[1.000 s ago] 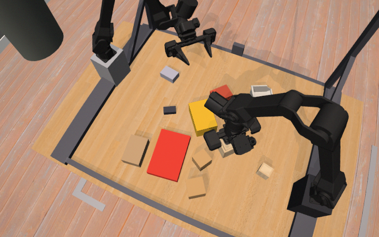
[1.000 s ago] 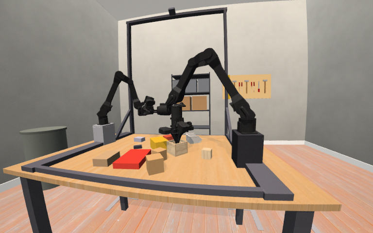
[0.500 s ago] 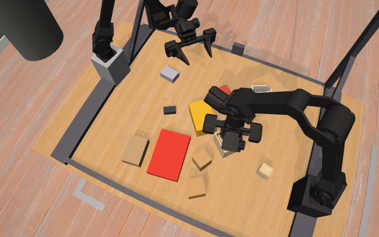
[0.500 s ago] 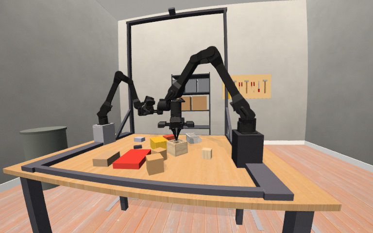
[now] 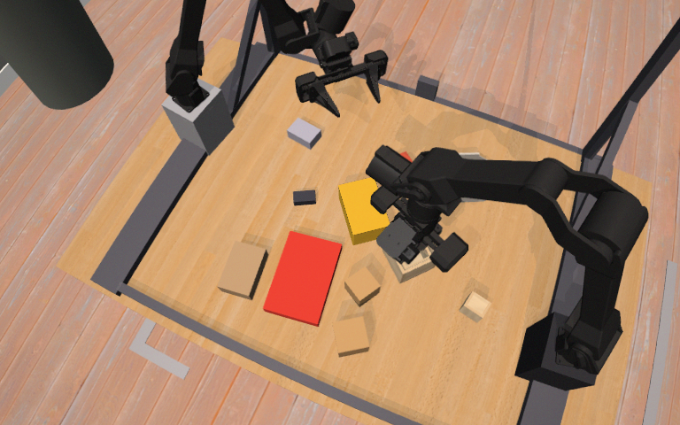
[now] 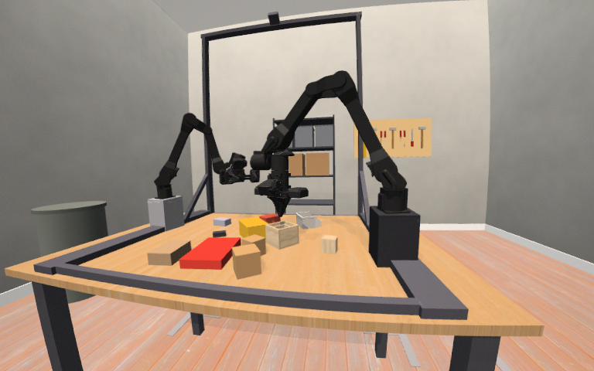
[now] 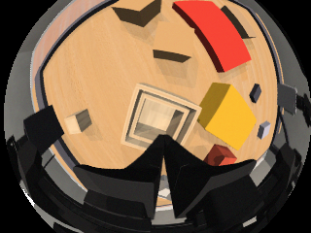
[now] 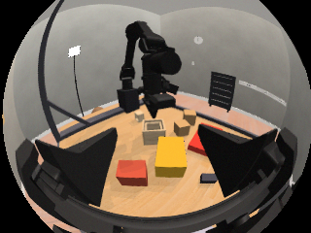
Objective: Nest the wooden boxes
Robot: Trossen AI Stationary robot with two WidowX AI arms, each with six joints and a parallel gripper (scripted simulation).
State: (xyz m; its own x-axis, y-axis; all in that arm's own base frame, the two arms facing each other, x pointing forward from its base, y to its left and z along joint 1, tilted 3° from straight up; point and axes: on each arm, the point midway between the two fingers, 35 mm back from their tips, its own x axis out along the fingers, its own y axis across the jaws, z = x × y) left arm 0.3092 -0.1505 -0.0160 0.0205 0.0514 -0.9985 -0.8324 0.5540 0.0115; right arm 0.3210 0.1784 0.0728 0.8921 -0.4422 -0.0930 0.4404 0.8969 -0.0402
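Grey-walled room, wooden table point(image 5: 200, 235) point(image 6: 315, 280) point(image 7: 97, 63) point(image 8: 180, 204): nest partly built, possible last piece well apart.

Largest first: flat red slab point(image 5: 303, 278) point(image 6: 209, 251) point(image 7: 216, 36) point(image 8: 198, 143), off to one side. Yellow block point(image 5: 358, 203) point(image 6: 251, 227) point(image 7: 227, 116) point(image 8: 170, 152), just beside the nest and likely to crowd wide fingers. Big outer wooden box point(image 5: 413, 273) point(image 6: 280, 238) point(image 7: 127, 131) point(image 8: 153, 138), upright on the table, open side up; smaller inner box point(image 5: 418, 262) point(image 6: 282, 226) point(image 7: 167, 101) point(image 8: 155, 127) inside, apparently flat. Left gripper point(image 5: 412, 256) point(image 6: 281, 214) point(image 7: 164, 137) point(image 8: 154, 116) over the nest, closed on nothing. Right gripper point(image 5: 359, 109) point(image 6: 245, 175) point(image 8: 157, 128) wide apart, nothing between the fingers, clear of the work.

Two tan blocks near the nest; small red block point(image 5: 405, 157) point(image 6: 269, 217) point(image 7: 221, 156) point(image 8: 132, 173) beyond the yellow one. Small, pale wooden cube point(image 5: 476, 305) point(image 6: 329, 243) point(image 7: 78, 121) point(image 8: 139, 116), alone; upturned box or solid, impossible to tell.

Step in hand, probably: settling or checking the inner box. Next: lift clear, open, inspect the cube; if hollow, turn open side up and lower in square, without tilting against the rims.
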